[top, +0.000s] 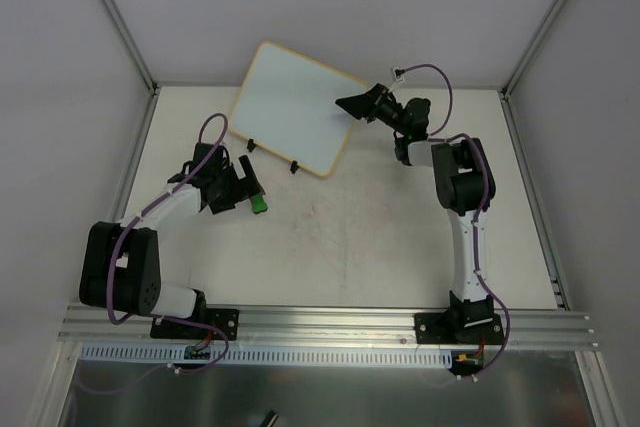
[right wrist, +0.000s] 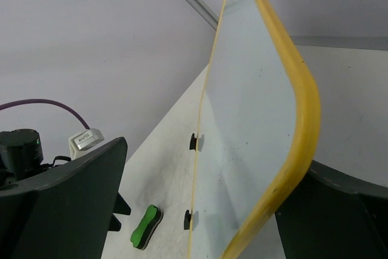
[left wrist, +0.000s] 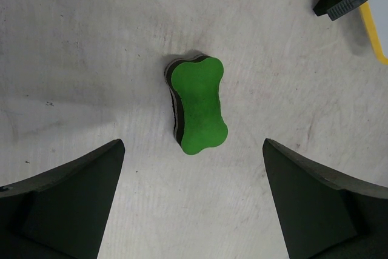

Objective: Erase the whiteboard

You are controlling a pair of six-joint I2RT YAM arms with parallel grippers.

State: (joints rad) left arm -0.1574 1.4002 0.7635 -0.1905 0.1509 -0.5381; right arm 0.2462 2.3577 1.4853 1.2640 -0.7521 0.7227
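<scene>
Now, from above you see the whiteboard [top: 295, 107] standing on its two feet [top: 252, 144] at the far middle of the tabletop [top: 380, 247]. The right gripper [top: 352, 105] is at its right edge, and the left gripper [top: 243, 190] sits low over a green eraser [top: 259, 203] just in front of the board. In your left wrist view that gripper is spread wide, with the eraser lying flat on the tabletop between its fingers and touching neither. In your right wrist view the gripper is also apart, straddling the board's yellow frame [right wrist: 300, 119], the eraser on the tabletop beyond.
</scene>
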